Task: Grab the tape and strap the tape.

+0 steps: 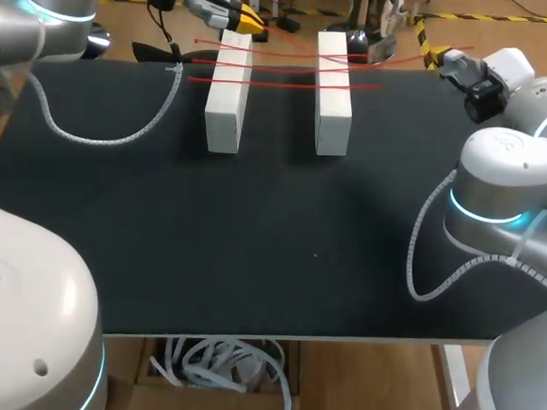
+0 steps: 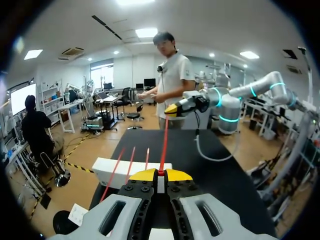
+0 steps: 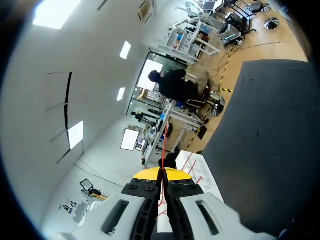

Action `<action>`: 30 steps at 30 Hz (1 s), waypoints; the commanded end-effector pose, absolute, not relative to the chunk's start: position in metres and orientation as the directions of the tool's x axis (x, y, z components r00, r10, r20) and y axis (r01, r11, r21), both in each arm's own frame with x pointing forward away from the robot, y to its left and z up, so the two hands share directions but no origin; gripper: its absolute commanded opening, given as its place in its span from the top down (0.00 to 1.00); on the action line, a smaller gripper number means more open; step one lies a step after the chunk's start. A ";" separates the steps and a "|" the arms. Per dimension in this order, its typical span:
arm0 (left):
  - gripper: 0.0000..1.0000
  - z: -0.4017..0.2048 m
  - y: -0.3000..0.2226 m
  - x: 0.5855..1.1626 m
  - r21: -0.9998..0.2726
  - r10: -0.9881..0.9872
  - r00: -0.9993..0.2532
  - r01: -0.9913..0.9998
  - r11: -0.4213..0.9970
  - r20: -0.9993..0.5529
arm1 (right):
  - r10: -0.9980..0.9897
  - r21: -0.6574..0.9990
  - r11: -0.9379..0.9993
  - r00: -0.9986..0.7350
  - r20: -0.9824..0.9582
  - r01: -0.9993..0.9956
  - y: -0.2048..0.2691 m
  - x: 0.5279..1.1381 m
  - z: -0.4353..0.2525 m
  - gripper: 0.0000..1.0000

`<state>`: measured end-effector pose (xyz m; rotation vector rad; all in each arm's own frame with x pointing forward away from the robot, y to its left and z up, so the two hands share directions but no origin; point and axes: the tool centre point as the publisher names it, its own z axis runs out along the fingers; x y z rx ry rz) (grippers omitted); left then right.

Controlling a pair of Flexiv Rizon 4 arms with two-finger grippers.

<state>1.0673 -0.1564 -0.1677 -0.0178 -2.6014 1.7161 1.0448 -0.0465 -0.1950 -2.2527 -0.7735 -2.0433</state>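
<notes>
A strip of red tape [image 2: 163,145] is stretched in the air over the far part of the black table [image 1: 254,240]. It runs from the left gripper [image 2: 160,174] to the right gripper [image 2: 172,108]. Each gripper's yellow-tipped fingers are pressed together, pinching one end of the strip. The left gripper [image 1: 248,22] hangs at the far end of the left white block [image 1: 227,94]. The right gripper [image 1: 432,56] is at the table's far right edge, beyond the right white block [image 1: 334,94]. More red strips [image 1: 289,68] lie across both blocks, which stand side by side with a gap between them.
</notes>
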 end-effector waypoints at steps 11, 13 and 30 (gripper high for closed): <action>1.00 -0.167 -0.167 1.060 -0.839 0.054 -0.997 -0.022 0.543 0.061 | 0.353 0.319 -0.878 0.034 0.935 0.356 -0.046 1.045 -0.194 1.00; 1.00 -0.168 -0.166 1.060 -0.836 0.045 -0.997 -0.031 0.548 0.067 | 0.353 0.319 -0.878 0.034 0.935 0.356 -0.046 1.045 -0.194 1.00; 1.00 -0.162 -0.170 1.063 -0.753 0.041 -0.996 -0.028 0.658 0.073 | 0.353 0.319 -0.878 0.034 0.935 0.356 -0.046 1.045 -0.194 1.00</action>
